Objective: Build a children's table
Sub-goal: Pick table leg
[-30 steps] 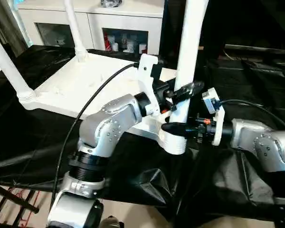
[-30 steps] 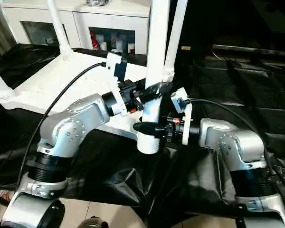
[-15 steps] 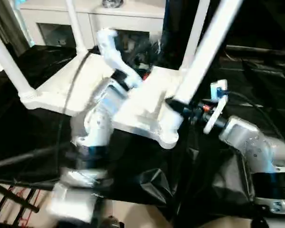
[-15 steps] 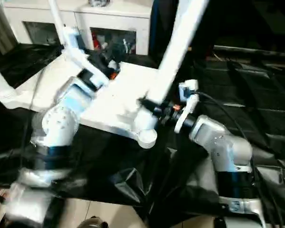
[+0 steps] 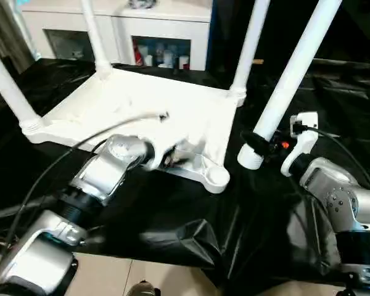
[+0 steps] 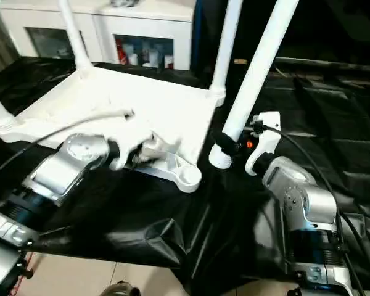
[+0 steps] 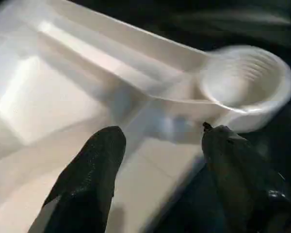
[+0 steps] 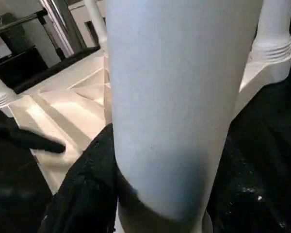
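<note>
The children's table lies upside down: its white tabletop [image 5: 142, 102] rests on the black cloth with three legs standing in corner sockets, at the left [image 5: 12, 92], far left [image 5: 94, 37] and far right [image 5: 250, 43]. The near right socket [image 5: 216, 178] is empty. My right gripper [image 5: 259, 143] is shut on the fourth leg [image 5: 293, 68] near its lower end. That leg is tilted to the right, and its foot hangs just right of the empty socket. My left gripper [image 7: 163, 132] is open, low over the ribbed underside beside that socket [image 7: 242, 82].
The black-draped work table [image 5: 172, 216] ends just in front of my arms, with floor below. A white cabinet [image 5: 154, 24] with glass doors stands behind it. Cables run along both forearms.
The fourth leg has moved away from the near right socket and now leans right in my right gripper. My left arm has left the leg and swung down onto the tabletop.
</note>
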Available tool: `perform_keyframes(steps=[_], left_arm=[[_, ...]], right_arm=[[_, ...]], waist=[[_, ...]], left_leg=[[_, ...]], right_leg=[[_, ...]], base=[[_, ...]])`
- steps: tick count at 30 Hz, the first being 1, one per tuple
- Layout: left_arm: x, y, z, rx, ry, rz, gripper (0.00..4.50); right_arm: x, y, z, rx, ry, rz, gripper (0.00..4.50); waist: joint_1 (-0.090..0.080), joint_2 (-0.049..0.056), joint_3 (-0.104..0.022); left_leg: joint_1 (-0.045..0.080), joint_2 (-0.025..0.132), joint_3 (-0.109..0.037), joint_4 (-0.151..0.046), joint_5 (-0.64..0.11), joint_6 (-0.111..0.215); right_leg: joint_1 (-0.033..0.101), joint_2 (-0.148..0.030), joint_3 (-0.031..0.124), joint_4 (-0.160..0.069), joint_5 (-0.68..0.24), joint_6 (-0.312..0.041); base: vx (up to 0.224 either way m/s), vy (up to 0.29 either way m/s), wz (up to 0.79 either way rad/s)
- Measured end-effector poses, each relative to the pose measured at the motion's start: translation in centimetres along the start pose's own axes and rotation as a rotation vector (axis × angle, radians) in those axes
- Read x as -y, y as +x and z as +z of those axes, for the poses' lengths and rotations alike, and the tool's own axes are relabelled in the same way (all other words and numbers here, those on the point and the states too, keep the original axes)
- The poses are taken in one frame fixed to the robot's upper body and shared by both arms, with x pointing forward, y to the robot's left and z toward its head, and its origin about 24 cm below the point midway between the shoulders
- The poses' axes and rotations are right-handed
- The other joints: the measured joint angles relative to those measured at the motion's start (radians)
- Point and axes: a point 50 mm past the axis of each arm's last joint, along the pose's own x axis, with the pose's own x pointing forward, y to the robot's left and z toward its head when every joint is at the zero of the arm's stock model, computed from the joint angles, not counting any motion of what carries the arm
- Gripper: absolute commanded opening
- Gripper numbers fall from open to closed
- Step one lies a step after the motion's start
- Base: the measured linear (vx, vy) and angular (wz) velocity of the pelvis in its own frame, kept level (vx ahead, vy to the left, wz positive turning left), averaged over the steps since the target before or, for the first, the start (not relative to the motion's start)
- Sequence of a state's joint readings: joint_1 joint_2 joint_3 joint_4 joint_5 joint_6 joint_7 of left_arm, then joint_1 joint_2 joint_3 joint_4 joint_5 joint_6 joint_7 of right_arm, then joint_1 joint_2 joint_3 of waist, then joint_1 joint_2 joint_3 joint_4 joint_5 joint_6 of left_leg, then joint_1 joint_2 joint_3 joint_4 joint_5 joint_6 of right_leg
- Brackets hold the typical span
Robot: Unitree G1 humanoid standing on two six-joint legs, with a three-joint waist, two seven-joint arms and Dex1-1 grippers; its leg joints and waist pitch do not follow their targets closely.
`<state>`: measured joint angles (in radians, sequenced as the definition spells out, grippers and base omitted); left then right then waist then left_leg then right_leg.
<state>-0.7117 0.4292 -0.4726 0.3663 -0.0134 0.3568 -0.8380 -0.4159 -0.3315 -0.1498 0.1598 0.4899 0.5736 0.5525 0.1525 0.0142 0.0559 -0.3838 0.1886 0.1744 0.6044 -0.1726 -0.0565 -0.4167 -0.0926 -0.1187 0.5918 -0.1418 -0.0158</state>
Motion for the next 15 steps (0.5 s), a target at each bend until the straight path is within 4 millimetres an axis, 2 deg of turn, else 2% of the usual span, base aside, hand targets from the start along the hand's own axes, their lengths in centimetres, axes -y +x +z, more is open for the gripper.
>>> perform_keyframes(steps=[7, 15], left_arm=[[0.5, 1.4, -0.4, -0.047, 0.032, -0.107, 3.04], [0.3, 3.2, -0.6, -0.069, 0.035, -0.1, 3.04]], right_arm=[[0.0, -0.2, -0.3, -0.004, -0.02, -0.003, 1.91], [-0.6, 0.0, -0.7, -0.025, -0.037, 0.03, 1.91]], waist=[[-0.008, 0.0, 0.0], [-0.008, 0.0, 0.0]], left_leg=[[0.001, 0.0, -0.001, 0.001, 0.003, -0.004], [-0.001, 0.0, -0.001, 0.0, 0.003, -0.004]], right_leg=[[0.001, 0.0, 0.0, 0.002, 0.0, -0.001], [0.0, 0.0, -0.001, 0.002, 0.0, -0.001]], base=[[0.0, 0.0, 0.0], [0.0, 0.0, 0.0]])
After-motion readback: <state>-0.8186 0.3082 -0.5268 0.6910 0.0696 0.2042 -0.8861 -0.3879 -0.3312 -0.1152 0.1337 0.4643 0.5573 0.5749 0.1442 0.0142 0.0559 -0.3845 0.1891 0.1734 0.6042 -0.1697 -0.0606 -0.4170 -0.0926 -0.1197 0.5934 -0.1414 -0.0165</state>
